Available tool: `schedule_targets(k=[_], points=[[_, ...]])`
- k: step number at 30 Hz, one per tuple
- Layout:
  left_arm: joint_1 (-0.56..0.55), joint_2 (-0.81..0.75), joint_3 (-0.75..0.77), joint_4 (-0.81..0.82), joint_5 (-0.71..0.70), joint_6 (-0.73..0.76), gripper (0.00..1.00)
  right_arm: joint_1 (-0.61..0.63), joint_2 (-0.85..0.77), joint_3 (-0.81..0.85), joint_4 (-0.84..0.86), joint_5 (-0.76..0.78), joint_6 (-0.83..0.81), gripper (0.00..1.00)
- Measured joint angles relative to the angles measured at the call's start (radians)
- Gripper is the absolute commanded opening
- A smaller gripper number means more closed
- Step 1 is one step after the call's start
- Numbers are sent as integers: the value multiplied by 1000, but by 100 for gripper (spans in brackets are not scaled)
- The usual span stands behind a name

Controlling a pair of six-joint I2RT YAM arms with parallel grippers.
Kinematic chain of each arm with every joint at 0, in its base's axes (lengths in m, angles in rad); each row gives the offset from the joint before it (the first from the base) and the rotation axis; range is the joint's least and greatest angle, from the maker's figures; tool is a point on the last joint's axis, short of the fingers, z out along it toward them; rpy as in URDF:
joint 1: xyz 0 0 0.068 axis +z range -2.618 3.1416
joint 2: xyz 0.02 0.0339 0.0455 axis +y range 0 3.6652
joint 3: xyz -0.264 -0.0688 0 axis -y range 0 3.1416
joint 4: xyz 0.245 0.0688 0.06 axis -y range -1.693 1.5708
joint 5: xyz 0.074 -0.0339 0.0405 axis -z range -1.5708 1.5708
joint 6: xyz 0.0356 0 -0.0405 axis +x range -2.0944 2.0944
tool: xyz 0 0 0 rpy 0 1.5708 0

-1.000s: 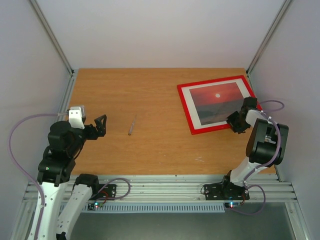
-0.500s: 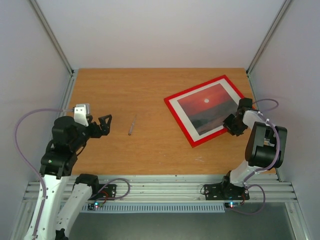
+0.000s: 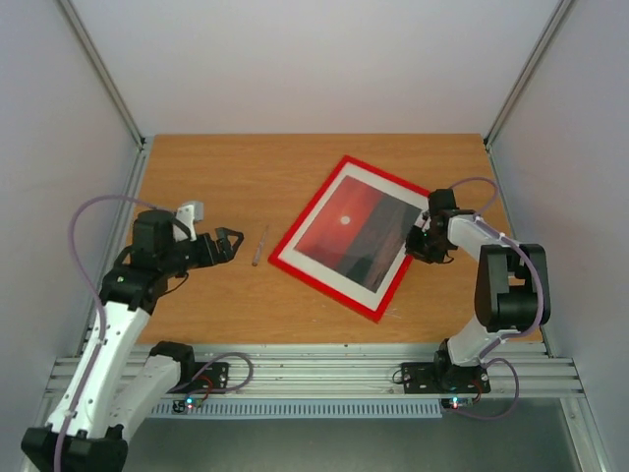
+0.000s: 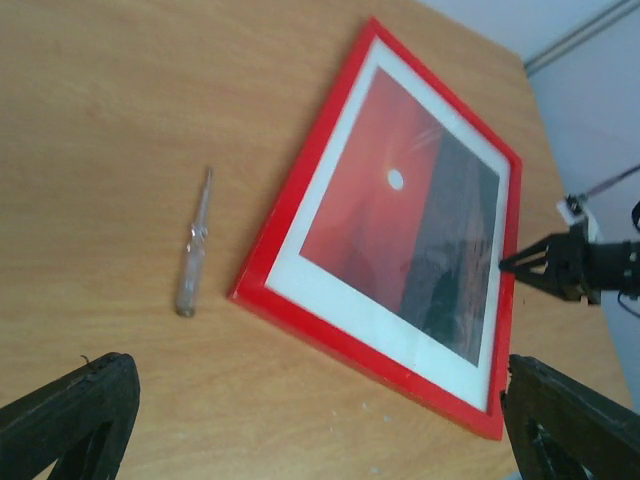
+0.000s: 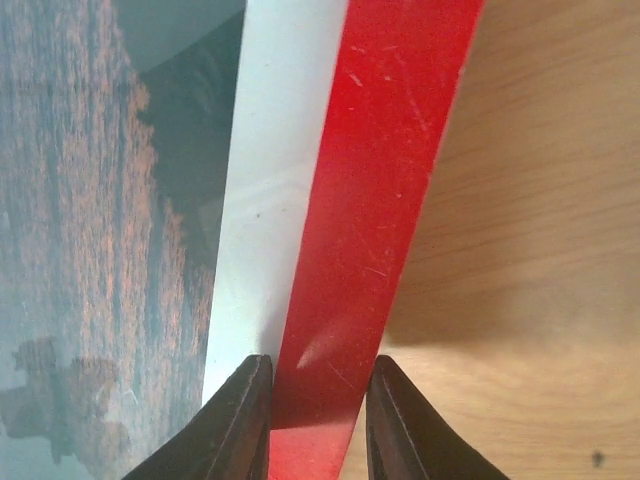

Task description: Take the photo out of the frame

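R gripper pinching frame edge; L gripper wide open, empty. Positioning step; next prob flip frame to reach photo.

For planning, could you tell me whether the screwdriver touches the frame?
No, the screwdriver lies clearly apart from the frame.

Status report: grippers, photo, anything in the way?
Right gripper pinching frame edge. Left gripper open, clear. Photo in frame, face up. Screwdriver beside frame, apart.
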Motion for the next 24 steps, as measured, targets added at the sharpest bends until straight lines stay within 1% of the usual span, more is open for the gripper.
schedule_targets(k=[3,4,9,15,16,24], points=[[-30,55,-27,-1,16,-18,98,40,0,13,-8,-12,-47,6],[-69,109,-61,1,21,-32,97,76,8,47,-24,-15,-95,6],[-132,148,-106,19,0,-76,94,114,41,98,-30,-19,-155,6],[-194,206,-175,101,-35,-139,89,144,90,141,-36,-12,-206,6],[-199,217,-187,113,-38,-151,89,154,124,174,-41,-6,-227,6],[-261,291,-233,194,-75,-186,87,165,202,278,-52,16,-275,8]])
